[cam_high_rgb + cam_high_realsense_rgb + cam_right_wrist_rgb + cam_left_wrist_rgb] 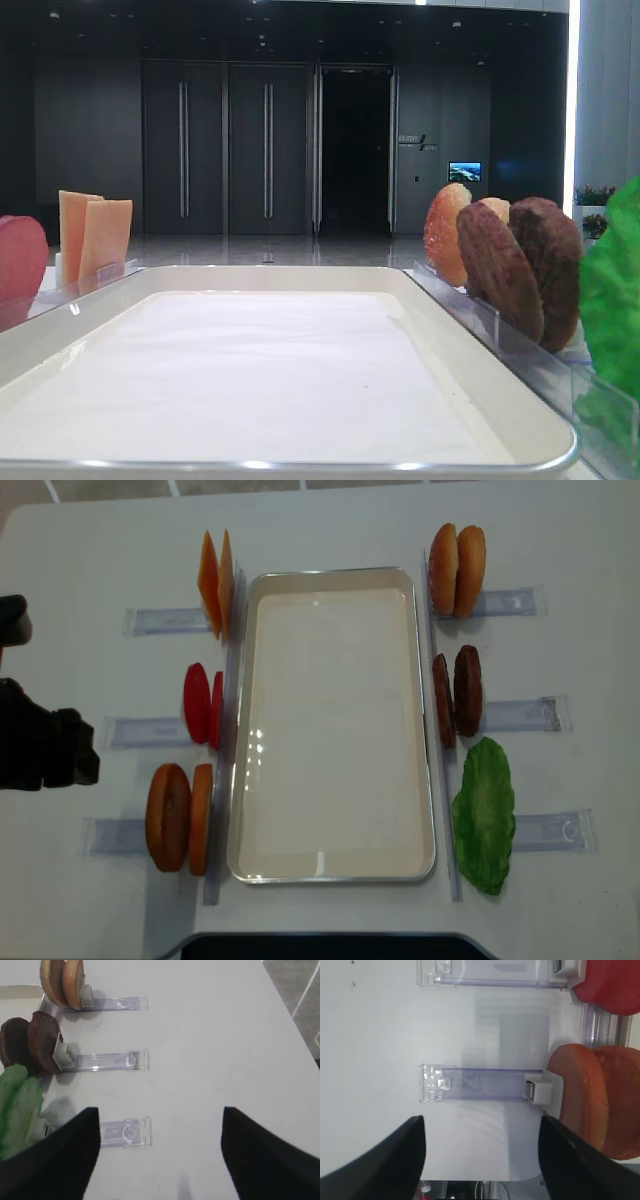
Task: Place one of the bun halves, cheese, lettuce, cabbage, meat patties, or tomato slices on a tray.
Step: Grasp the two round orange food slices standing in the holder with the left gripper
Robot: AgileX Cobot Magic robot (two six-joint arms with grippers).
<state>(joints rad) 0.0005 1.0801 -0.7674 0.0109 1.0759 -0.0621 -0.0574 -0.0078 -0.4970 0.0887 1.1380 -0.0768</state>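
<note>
A plain white tabletop (330, 520) carries the large white rectangular tray (425, 720) at its centre, the liner bare. Clear plastic racks (515, 715) flank it, holding two dark brown rough meat patties (457, 698) and a bright green crinkled lettuce leaf (484, 815) at right. The left gripper (482, 1160) and right gripper (160, 1155) both hang spread above the table, holding nothing. Beyond, a dim hall with dark doors (225, 150); the arms are mostly cut off.

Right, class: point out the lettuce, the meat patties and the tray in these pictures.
lettuce (484, 815), overhead exterior view, on the middle of the green leaf.
meat patties (466, 690), overhead exterior view, on the top edge of the outer dark disc.
tray (330, 576), overhead exterior view, on its far rim.
</note>
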